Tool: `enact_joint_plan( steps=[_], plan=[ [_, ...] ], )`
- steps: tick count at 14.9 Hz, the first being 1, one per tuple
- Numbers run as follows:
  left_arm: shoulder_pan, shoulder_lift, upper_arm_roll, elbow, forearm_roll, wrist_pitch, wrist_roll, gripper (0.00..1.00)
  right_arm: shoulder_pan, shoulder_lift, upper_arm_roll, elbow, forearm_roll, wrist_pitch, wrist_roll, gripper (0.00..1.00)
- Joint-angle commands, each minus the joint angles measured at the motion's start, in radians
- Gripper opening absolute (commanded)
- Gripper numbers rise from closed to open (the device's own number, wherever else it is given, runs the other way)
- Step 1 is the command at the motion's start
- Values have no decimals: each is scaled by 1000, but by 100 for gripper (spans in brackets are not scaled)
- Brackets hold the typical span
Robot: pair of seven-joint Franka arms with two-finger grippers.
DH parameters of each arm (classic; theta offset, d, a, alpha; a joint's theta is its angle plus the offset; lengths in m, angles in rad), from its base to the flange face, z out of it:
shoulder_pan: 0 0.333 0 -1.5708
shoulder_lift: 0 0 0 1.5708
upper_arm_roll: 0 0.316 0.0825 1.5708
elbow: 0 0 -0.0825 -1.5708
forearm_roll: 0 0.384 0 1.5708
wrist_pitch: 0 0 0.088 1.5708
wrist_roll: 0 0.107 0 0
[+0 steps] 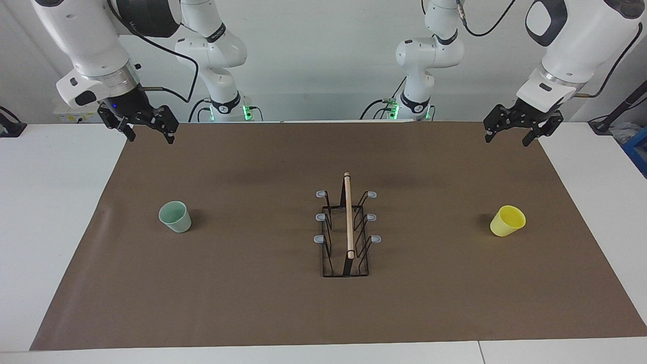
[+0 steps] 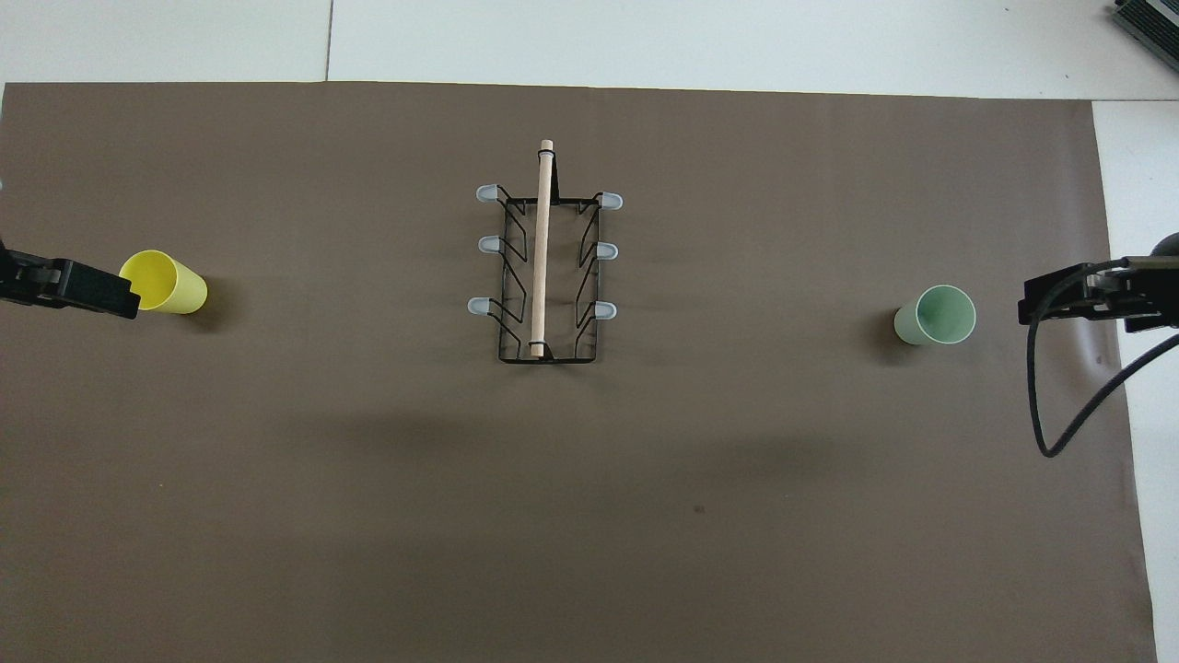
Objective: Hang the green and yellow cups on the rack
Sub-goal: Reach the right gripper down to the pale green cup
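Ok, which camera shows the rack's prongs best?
The overhead view: all six grey-tipped prongs of the rack spread clear on both sides of the rod. The facing view shows the rack foreshortened, though all prongs still show, none holding a cup.

White table under a brown mat, against a pale wall

The brown mat (image 1: 333, 303) covers most of the white table (image 1: 50, 202), whose bare edges show around it; a plain pale wall (image 1: 323, 60) rises at the robots' end, evenly lit.

Overhead, both arms are cut off by the picture's edges; the left pincer (image 2: 101, 296) overlaps the yellow cup's (image 2: 170, 284) rim.
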Motion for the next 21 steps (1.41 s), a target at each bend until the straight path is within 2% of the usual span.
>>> enact_joint_plan(
  steps=[1, 3, 6, 7, 10, 13, 15, 17, 19, 21],
  plan=[
    [5, -19, -6, -22, 17, 13, -9, 100, -1, -18, 3, -28, -20, 13, -3, 100],
    [5, -19, -4, -23, 17, 13, -9, 100, -1, -21, 6, -35, -18, 4, 8, 100],
    [5, -19, -4, -23, 17, 13, -9, 100, 15, -62, 6, -130, -15, 80, -29, 100],
    [5, -19, -4, -23, 17, 13, -9, 100, 21, -46, 6, -137, -17, 96, -34, 100],
    [5, -19, -4, -23, 17, 13, -9, 100, 29, 101, 6, -103, -24, 139, -51, 100],
    [5, -19, -4, -23, 17, 13, -9, 100, 26, 287, 18, 0, -46, 186, -116, 100],
    [5, -19, -6, -23, 17, 13, -9, 100, 19, 385, 38, 61, -70, 212, -175, 100],
    [5, -19, -6, -23, 17, 13, -9, 100, 24, 450, 42, 102, -84, 244, -230, 100],
    [5, -19, -6, -23, 17, 13, -9, 100, 23, 566, 61, 212, -139, 232, -311, 100],
    [5, -19, -4, -23, 17, 13, -9, 100, 33, 614, 87, 227, -245, 229, -379, 100]
  ],
)
